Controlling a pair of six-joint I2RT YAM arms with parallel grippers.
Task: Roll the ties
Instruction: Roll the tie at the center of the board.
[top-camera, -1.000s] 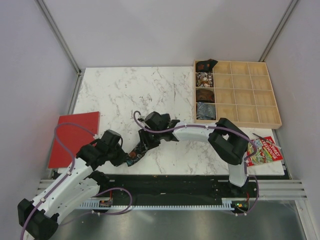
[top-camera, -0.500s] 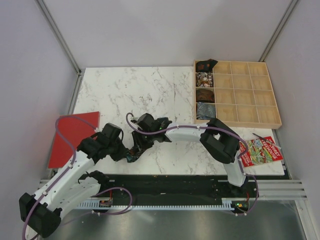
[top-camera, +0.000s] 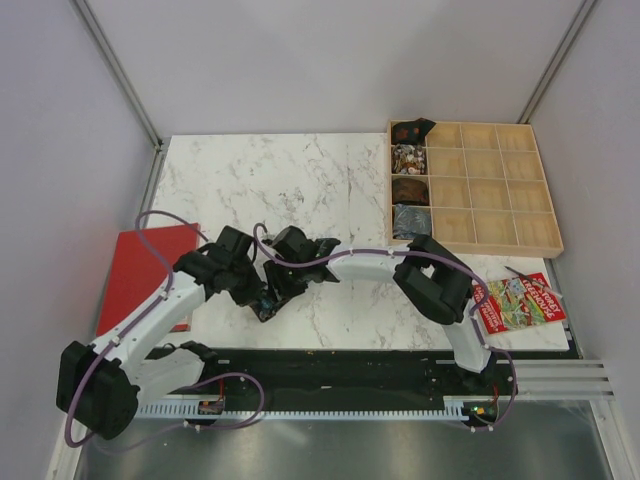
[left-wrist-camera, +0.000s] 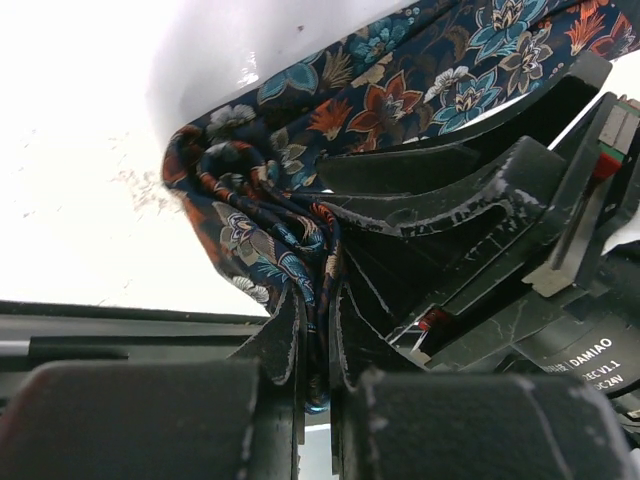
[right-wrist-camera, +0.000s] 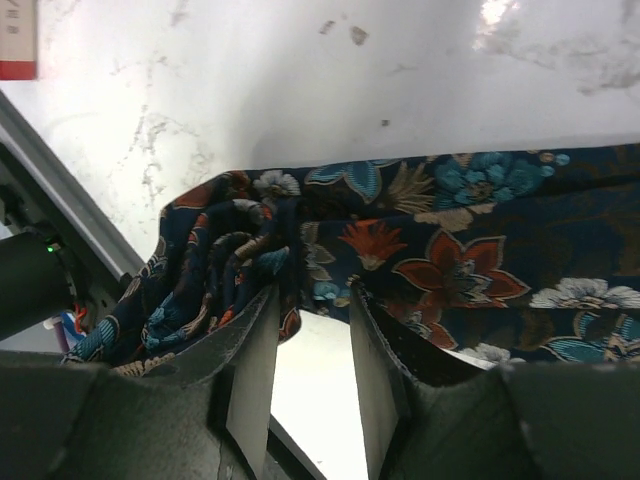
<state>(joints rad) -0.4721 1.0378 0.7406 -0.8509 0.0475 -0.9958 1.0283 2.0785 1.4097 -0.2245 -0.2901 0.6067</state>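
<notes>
The black floral tie lies near the table's front edge, between my two grippers. In the left wrist view its partly rolled end bunches at my fingertips, and my left gripper is shut on a fold of it. My left gripper meets my right gripper over the tie. In the right wrist view the tie runs across my right gripper's fingertips, with the rolled part at the left. My right gripper is open, bare table showing between its jaws. Its black fingers also show in the left wrist view.
A wooden compartment tray stands at the back right, with rolled ties in its left column. A red booklet with a colourful cover lies at the front right. A flat red board lies at the left. A black rail runs along the near edge.
My left arm has moved a little toward the back, its gripper still shut on the tie beside the right gripper. The right gripper shifted a little to the left.
</notes>
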